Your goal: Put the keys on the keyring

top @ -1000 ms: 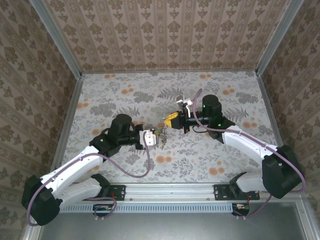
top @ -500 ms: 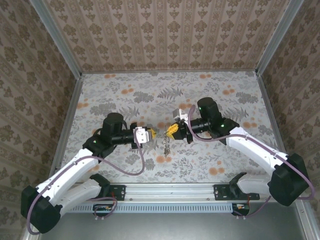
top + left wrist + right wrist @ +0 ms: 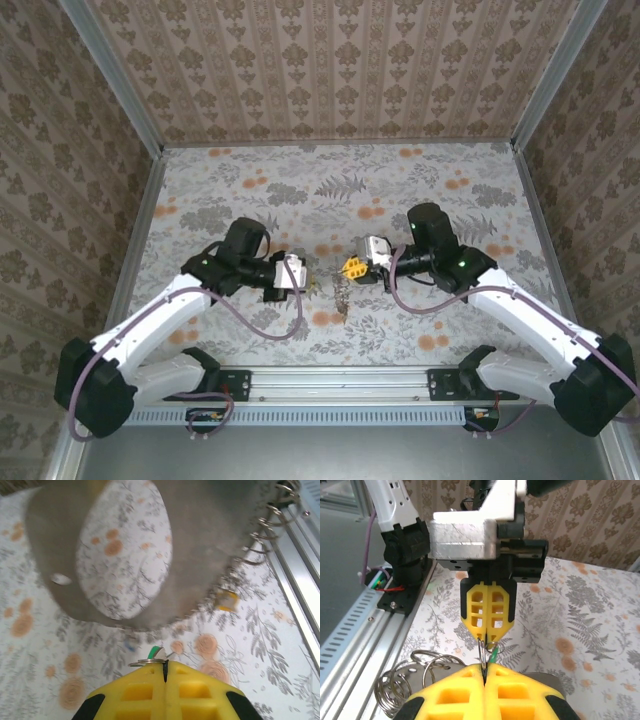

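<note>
The left pincer pinches the small ring of the green key. The right pincer, beside that key, is pressed together. Threading onto the keyring looks unfinished.

Top external: high at near edge, looking down on table. Wrist cams: close, low, facing each other; shared: tabletop centre.

Floral-patterned table, metal rail along its near edge, keyring hanging low, possibly touching the surface
</note>
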